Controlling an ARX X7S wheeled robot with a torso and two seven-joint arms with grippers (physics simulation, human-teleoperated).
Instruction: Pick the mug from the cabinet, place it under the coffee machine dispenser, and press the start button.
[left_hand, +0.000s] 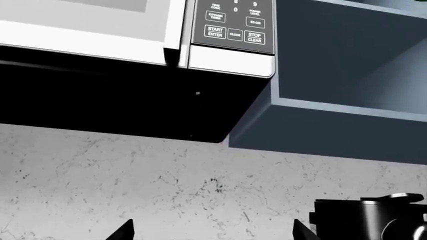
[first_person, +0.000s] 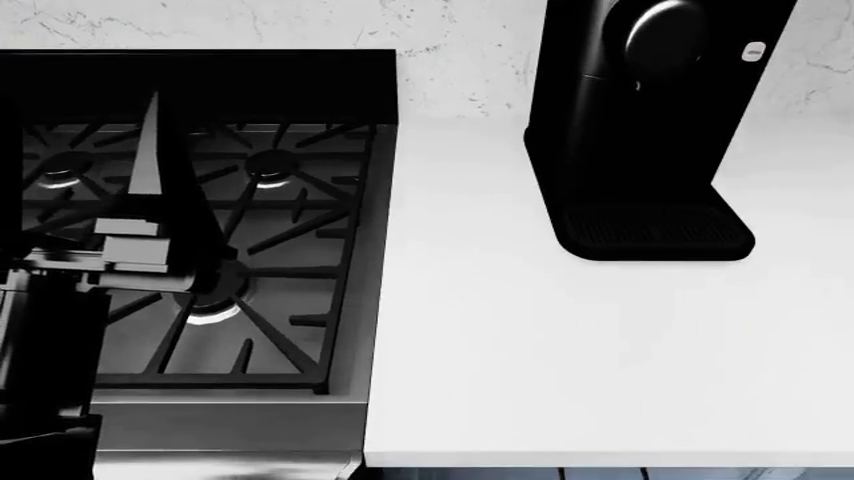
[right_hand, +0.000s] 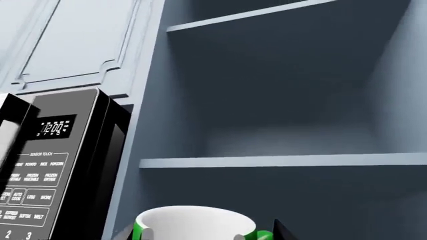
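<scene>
mug (right_hand: 193, 224) rim at bottom center of frame: white inside, green outside, bit of green handle at its right. Dark gripper finger (right_hand: 283, 231) just right of it. Open blue-grey cabinet (right_hand: 280, 120) shelves fill center and right. Microwave (right_hand: 60, 170) panel at left, display reads 12:00.

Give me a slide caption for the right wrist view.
Green mug at the open blue-grey cabinet, beside the microwave.

Microwave (left_hand: 133, 30), gas stove (first_person: 254, 230), counter (first_person: 561, 370)

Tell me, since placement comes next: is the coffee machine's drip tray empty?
Empty: the head view shows the ribbed drip tray bare beneath the dispenser.
</scene>
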